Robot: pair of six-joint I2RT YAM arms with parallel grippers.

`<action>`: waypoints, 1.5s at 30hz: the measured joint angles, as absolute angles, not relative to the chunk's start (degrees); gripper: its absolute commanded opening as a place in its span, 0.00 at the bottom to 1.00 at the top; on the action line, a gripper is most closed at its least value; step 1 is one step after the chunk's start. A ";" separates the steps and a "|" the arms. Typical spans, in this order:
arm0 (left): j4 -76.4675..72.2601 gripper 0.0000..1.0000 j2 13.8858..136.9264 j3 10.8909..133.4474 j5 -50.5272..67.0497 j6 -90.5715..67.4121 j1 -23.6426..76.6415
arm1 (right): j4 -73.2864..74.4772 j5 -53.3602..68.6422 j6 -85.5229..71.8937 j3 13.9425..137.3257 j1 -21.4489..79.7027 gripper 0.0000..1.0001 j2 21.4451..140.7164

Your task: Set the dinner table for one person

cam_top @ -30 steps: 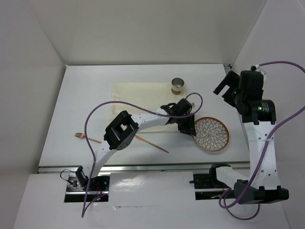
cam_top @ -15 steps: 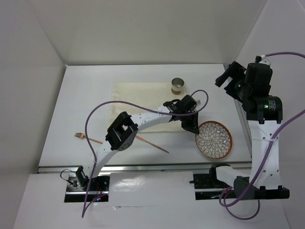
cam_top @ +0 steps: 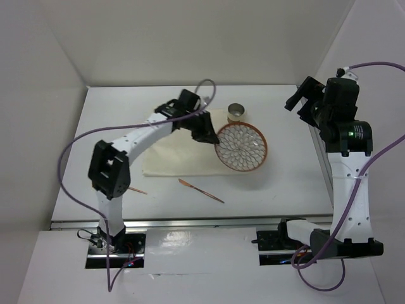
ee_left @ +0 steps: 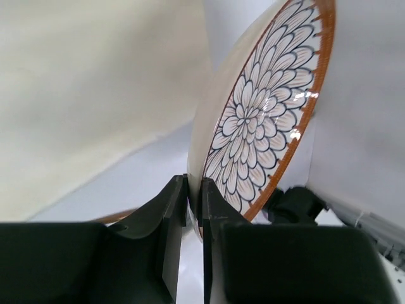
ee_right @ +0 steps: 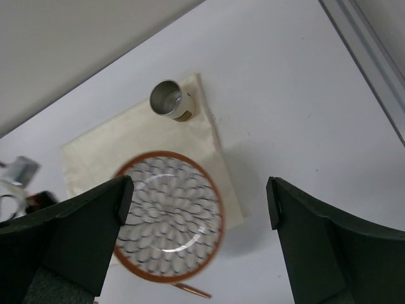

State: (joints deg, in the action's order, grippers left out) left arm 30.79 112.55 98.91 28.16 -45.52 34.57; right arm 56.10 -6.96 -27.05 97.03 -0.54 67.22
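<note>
The left end effector (ee_left: 195,190) clamps the rim of the plate (cam_top: 240,147), which hangs tilted over the right edge of the placemat (cam_top: 171,161) on the tabletop (cam_top: 288,180). The right end effector (cam_top: 300,100) is released. The plate looks rigid, glazed, slippery and breakable, so a rim grasp suits it.

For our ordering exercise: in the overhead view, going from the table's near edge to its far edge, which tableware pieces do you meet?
Copper knife → patterned plate, gripped by the left tool → metal cup. The cream placemat overlaps plate and cup, so it is left out.
</note>
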 measured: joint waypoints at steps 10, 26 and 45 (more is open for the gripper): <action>31.42 0.00 101.01 87.74 24.88 -40.14 13.45 | 55.81 -6.90 -26.89 95.64 -0.54 1.00 67.85; 27.99 0.00 114.89 87.74 24.10 -38.98 10.44 | 55.40 -5.61 -26.02 92.25 -0.54 1.00 68.29; 38.76 0.93 117.99 98.41 9.74 -35.97 15.53 | 54.02 -3.07 -26.02 89.91 -0.54 1.00 69.08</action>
